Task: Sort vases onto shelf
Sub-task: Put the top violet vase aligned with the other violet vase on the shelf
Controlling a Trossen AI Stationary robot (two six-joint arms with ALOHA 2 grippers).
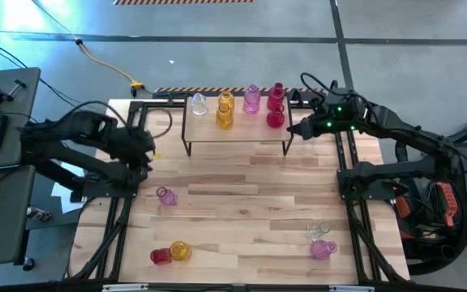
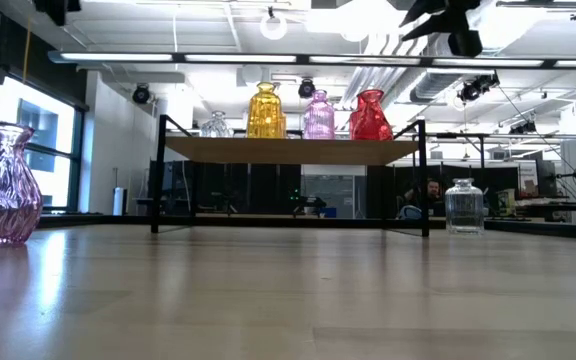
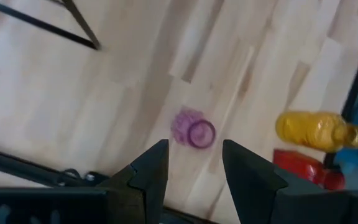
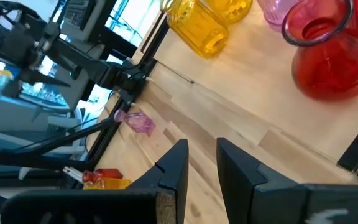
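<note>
My left claw [image 3: 194,168] hangs over the left side of the surface [image 1: 242,219]. Its two fingers stand a little apart, and nothing is between them. Just ahead of them, down on the wood, stands a small pink vase [image 3: 192,129]. It is upright, so I look right into its round mouth. Its long way runs straight up toward me, so I think I must come down over it and close on the neck.

My left claw is much nearer to this vase than my right one. In the high view the pink vase [image 1: 165,195] sits just beside my left arm, well apart from the shelf [image 1: 237,134].

My right claw [image 4: 202,162] is up by the right end of the shelf, close to the red vase [image 4: 325,56]. Its fingers are nearly together and hold nothing.

The shelf already has a clear vase [image 1: 199,104], yellow ones [image 1: 224,111], a light purple one [image 1: 252,99] and red ones in a row.

More still wait on the surface (five, as far as I can tell). A red one [image 1: 160,255] and a yellow one [image 1: 180,251] stand upright, touching, near the front left. A clear one [image 1: 318,230] and a pink one [image 1: 323,249] are near the front right.
</note>
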